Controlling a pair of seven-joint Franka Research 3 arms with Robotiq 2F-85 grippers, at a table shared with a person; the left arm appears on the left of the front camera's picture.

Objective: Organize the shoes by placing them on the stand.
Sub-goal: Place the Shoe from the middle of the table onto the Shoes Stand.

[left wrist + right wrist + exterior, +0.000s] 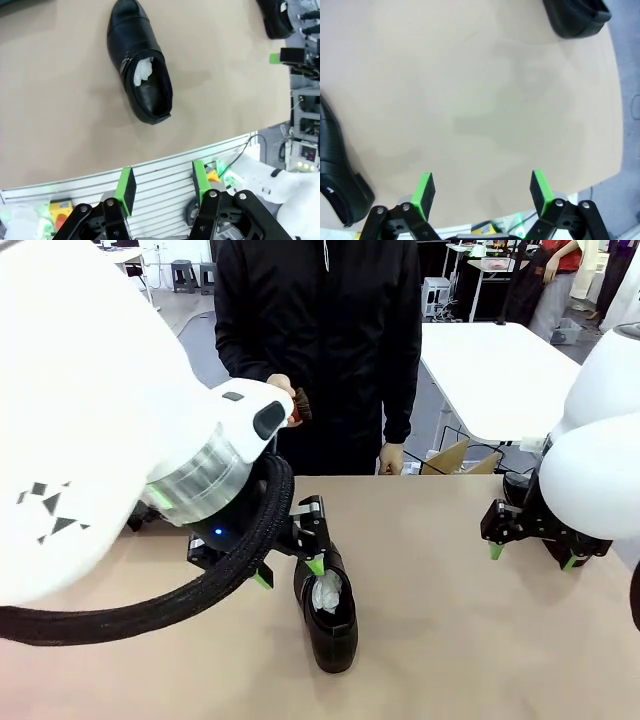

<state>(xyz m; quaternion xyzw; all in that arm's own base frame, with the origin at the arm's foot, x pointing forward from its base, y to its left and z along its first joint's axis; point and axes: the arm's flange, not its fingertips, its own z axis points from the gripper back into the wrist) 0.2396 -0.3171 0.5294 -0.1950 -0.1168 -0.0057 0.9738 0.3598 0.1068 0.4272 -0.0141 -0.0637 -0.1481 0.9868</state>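
The left gripper (162, 182) is tilted down toward the counter (60, 125) with its jaws partly parted, grasping nothing. One black shoe (142, 65) lies ahead of the jaws, clear of them. The right gripper (482, 187) hangs low with its jaws fully released and empty, and a second shoe (272, 20) lies near them.

l fingers (127, 190) part spread, empty, held high; r fingers (426, 192) wide apart, empty.
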